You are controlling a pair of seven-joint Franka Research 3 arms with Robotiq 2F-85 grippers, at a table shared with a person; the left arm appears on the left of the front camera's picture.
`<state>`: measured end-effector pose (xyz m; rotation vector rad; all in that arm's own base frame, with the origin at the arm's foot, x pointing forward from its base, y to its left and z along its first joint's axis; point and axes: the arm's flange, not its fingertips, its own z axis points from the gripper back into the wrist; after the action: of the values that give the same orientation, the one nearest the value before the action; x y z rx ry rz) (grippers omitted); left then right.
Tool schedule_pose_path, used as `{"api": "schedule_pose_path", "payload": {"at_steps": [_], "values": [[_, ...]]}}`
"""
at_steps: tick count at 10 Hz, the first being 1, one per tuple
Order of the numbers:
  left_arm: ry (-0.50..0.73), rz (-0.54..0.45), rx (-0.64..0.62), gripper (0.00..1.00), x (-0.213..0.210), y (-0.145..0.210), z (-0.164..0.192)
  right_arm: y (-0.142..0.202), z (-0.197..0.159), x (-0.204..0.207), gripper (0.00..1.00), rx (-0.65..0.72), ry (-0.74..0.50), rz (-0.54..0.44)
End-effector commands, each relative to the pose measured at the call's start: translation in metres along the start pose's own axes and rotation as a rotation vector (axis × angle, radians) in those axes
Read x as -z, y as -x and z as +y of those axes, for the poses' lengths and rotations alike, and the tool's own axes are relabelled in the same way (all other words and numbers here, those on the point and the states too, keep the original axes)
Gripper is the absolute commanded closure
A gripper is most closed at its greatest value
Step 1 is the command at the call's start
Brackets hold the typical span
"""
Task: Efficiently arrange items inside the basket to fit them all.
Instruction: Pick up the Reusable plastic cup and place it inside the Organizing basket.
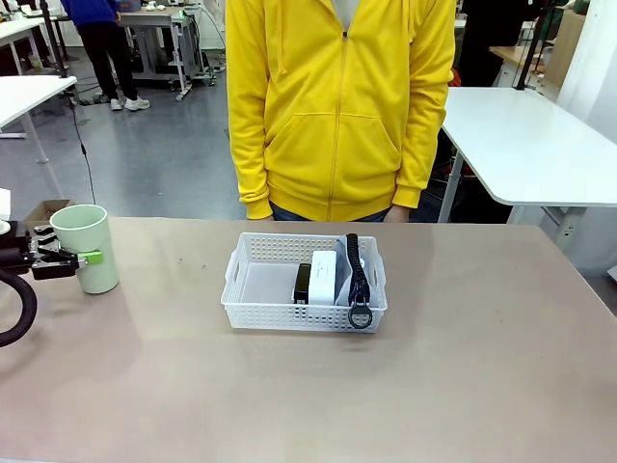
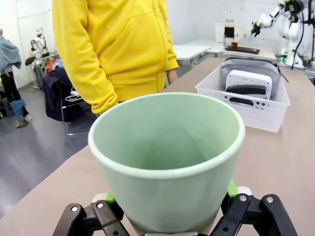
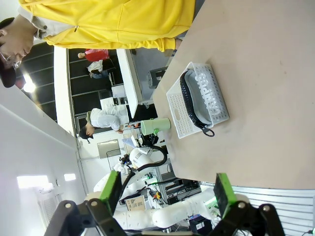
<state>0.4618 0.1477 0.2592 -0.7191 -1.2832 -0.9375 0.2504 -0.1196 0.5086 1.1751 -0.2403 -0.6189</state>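
At the table's left edge, my left gripper (image 1: 75, 260) stood clamped on the pale green cup (image 1: 87, 247), green pads pressed to either side of its lower wall. The cup was held upright above the tan table (image 1: 463, 386), well apart from the basket. From my left wrist the cup (image 2: 167, 157) loomed with its open mouth toward the camera, one green-padded finger (image 2: 232, 189) snug against its flank.

At centre, the white lattice basket (image 1: 253, 307) sat on the table in front of a person in a yellow zip hoodie (image 1: 337, 106) who stood at the far side, arms hanging. The basket's left half lay bare. In its right half, the black stapler (image 1: 303, 283) stood on edge beside the small white block (image 1: 323, 277), with the grey pouch (image 1: 368, 275) on edge against the right wall, its black ring (image 1: 360, 315) hanging over the near rim. From my right wrist no lettering on the pouch was readable.

My right gripper (image 3: 167, 189) hung high above the table with its jaws wide apart, holding nothing.
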Motion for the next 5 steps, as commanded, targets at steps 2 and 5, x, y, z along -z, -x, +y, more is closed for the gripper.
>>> {"api": "schedule_pose_path", "payload": {"at_steps": [2,5], "values": [[0.003,-0.031,0.076,1.00,-0.005,0.035,-0.028,0.000,0.004,0.000,0.00,0.001,-0.022,0.000],[0.066,-0.103,0.063,0.71,-0.053,-0.040,-0.073,0.000,0.004,0.000,0.00,0.001,-0.022,0.000]]}}
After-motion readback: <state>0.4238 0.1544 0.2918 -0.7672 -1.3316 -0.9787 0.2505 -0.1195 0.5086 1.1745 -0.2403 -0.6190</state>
